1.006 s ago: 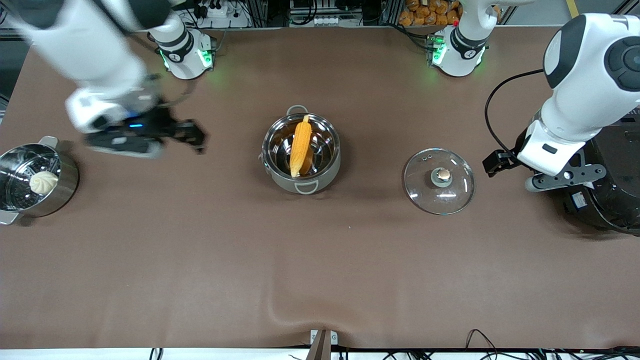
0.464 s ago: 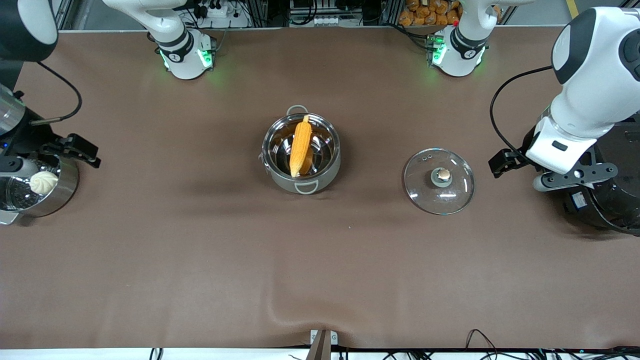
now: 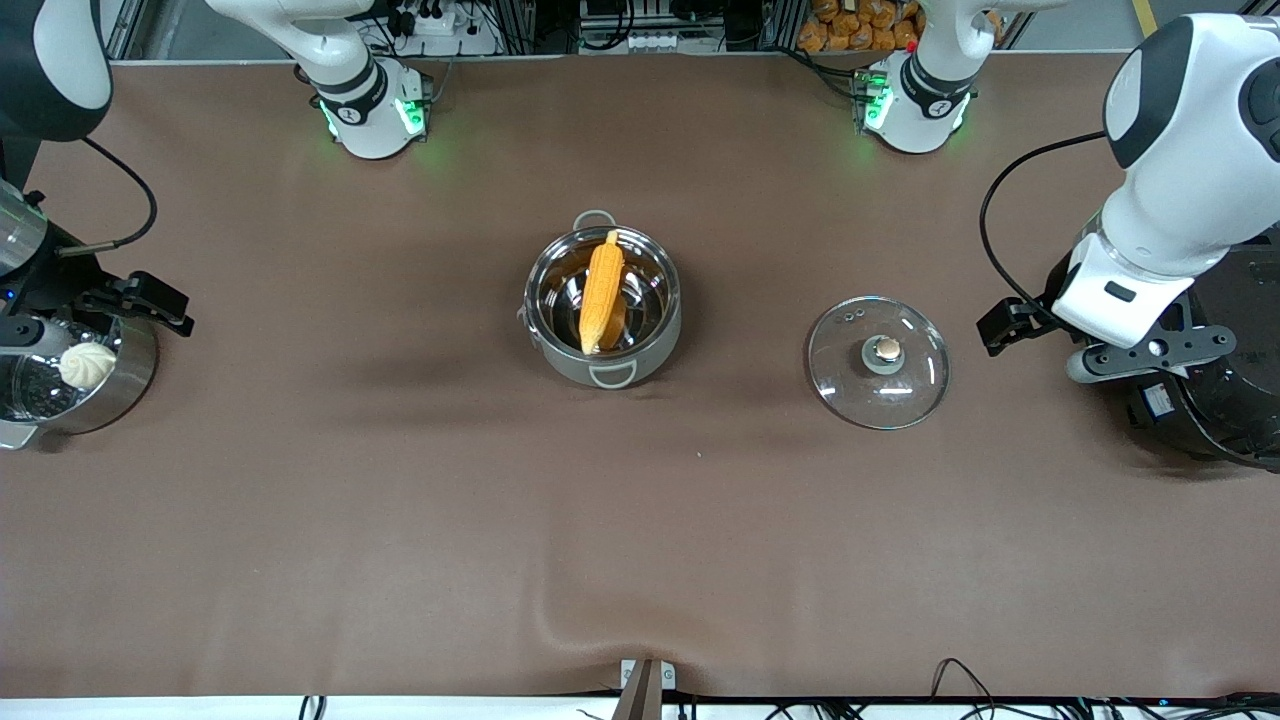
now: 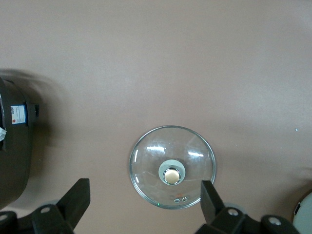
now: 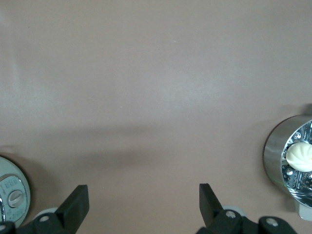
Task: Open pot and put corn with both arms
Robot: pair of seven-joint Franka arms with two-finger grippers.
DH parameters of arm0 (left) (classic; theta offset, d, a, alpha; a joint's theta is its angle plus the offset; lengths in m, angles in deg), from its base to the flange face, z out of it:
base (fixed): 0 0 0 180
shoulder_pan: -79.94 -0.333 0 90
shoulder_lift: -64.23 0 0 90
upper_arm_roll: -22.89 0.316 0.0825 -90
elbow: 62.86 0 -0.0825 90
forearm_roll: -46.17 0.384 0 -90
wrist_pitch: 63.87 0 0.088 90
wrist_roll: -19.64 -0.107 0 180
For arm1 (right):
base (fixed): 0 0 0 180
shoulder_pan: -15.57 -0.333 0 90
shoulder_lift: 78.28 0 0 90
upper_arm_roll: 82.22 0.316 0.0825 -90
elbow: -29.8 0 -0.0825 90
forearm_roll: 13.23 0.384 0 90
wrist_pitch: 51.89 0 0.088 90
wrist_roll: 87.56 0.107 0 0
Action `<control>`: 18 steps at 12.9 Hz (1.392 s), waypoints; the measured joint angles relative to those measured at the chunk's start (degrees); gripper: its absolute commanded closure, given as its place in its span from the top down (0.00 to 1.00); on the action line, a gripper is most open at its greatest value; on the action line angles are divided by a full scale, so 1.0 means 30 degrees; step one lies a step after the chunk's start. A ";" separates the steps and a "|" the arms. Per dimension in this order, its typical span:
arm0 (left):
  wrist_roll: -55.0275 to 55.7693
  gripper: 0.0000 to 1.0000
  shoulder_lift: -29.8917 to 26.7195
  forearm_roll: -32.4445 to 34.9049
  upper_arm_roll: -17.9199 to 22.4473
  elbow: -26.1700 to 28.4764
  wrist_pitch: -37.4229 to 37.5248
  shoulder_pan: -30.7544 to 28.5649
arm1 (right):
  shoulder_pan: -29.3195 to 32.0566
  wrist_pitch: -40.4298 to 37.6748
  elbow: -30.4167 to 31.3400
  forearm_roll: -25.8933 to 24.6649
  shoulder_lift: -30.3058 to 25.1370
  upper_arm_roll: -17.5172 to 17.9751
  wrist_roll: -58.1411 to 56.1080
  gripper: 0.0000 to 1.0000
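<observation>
The shiny steel pot (image 3: 655, 350) stands uncovered at the table's middle. The yellow corn (image 3: 601, 290) lies in it, its tapered tip resting on the rim. The glass lid (image 3: 908, 385) with its bronze knob (image 3: 885, 349) lies flat on the table toward the left arm's end; it also shows in the left wrist view (image 4: 146, 158). My left gripper (image 3: 1008, 325) (image 4: 145, 190) is open and empty, high up between the lid and the rice cooker. My right gripper (image 3: 140, 300) (image 5: 144, 195) is open and empty, up beside the steamer pot.
A black rice cooker (image 3: 1220, 390) (image 4: 14, 146) stands at the left arm's end. A steel steamer pot (image 3: 130, 375) (image 5: 274, 156) with a white bun (image 3: 87, 364) (image 5: 298, 155) stands at the right arm's end. The brown cloth has a wrinkle at its front edge (image 3: 560, 620).
My right arm swung away from beside the pot to the steamer pot's end and has settled there. My left arm shifted slightly toward the rice cooker. Pot, corn and lid have not moved.
</observation>
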 measured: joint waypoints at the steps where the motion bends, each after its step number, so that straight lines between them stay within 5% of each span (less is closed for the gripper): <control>1: 0.0000 1.00 0.0000 0.0000 0.0002 -0.0009 0.0001 -0.0005 | 0.0007 -0.0040 0.0061 0.0000 -0.0132 -0.0172 -0.0268 1.00; 18: -0.3794 1.00 -0.1624 -0.1112 0.0063 -0.0237 0.1511 -0.1261 | 0.0039 -0.1940 0.0318 0.0140 -0.0371 -0.0047 0.0424 1.00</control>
